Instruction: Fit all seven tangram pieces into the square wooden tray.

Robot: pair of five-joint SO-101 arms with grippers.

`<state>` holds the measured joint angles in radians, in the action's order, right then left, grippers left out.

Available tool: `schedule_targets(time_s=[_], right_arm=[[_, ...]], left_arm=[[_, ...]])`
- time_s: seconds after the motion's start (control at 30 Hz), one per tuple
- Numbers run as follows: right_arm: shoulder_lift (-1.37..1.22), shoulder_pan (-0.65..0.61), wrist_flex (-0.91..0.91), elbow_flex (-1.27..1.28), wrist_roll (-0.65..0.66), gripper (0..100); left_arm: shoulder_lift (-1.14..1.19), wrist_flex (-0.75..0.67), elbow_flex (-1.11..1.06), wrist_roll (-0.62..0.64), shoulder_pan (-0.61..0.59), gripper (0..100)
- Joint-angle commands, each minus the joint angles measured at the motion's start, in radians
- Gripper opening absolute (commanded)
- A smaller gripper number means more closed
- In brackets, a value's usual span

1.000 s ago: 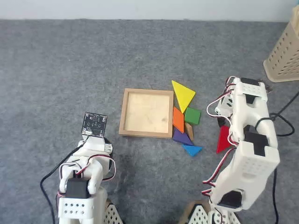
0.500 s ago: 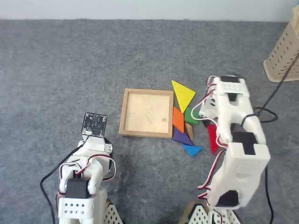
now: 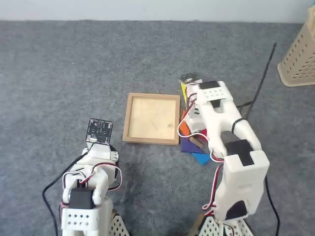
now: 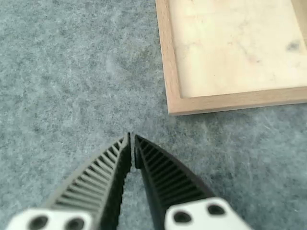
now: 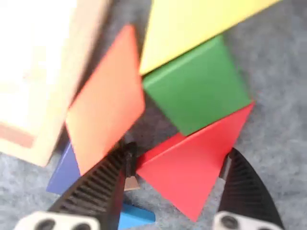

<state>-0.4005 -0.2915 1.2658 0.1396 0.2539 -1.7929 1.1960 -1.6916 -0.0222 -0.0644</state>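
While hanging low over the loose pieces, right gripper [image 5: 181,157]: is pinching the red triangle [image 5: 192,175] between its two fingers.
red triangle: is sitting right against the green square [image 5: 196,91].
green square: is lying against the yellow triangle [image 5: 201,24] and beside the orange piece [image 5: 108,108].
wooden tray [image 3: 151,118]: is lying flat on the grey carpet [image 3: 74,64], just beside the orange piece.
left gripper [image 4: 130,140]: is hovering pressed together over the carpet, near a corner of the wooden tray.
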Motion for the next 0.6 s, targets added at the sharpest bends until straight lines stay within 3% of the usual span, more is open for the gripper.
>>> schedule_targets(time_s=[0.0, 0.57], right_arm=[[0.031, -0.031, -0.019, -0.02, 0.063, 20.9], [0.044, 0.024, -0.005, -0.051, 0.064, 21.0]], left_arm=[[-0.003, 0.005, 0.005, 0.009, -0.006, 1], [-0.003, 0.005, 0.005, 0.009, -0.005, 1]])
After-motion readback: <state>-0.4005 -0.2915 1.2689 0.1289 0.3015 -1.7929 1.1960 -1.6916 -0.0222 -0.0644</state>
